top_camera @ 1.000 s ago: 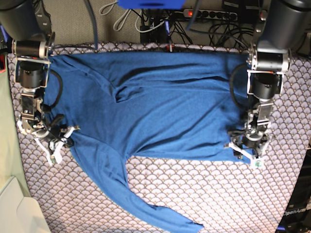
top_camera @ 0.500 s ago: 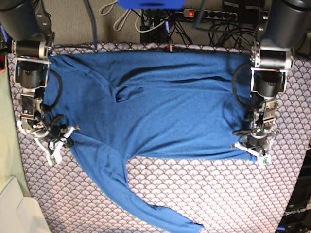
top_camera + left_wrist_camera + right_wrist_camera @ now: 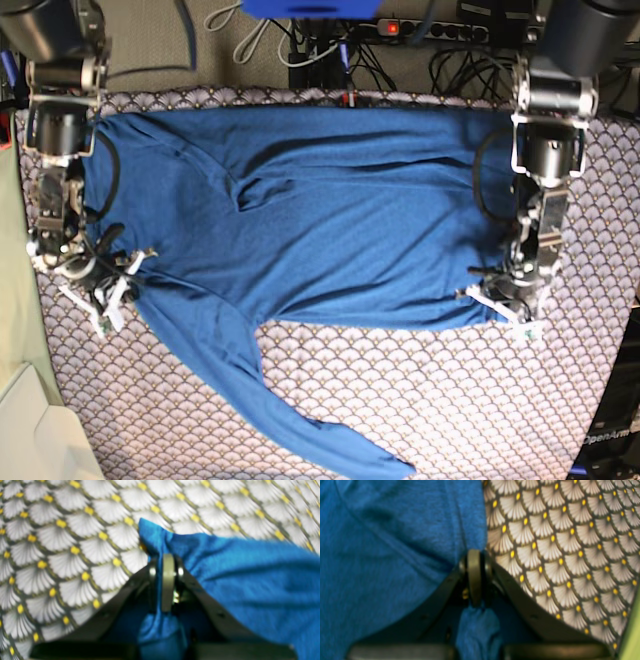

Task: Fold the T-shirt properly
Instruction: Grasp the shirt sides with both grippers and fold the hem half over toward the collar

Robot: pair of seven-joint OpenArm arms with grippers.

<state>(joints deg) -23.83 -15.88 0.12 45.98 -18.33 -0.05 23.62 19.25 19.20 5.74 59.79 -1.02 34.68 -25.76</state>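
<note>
Two claws, left claw point(image 3: 168, 555) and right claw point(image 3: 474, 552), each clamp one T-shirt point(image 3: 330, 220)

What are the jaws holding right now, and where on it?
Both hold the T-shirt: left gripper pinches a bottom hem corner, right gripper pinches its edge near the sleeve.

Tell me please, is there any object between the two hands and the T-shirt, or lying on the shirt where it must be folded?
Nothing visible is in the way. The left hand is shut on a corner of the T-shirt, and the right hand is shut on its opposite edge. The shirt lies on the tablecloth with no object on it.
</note>
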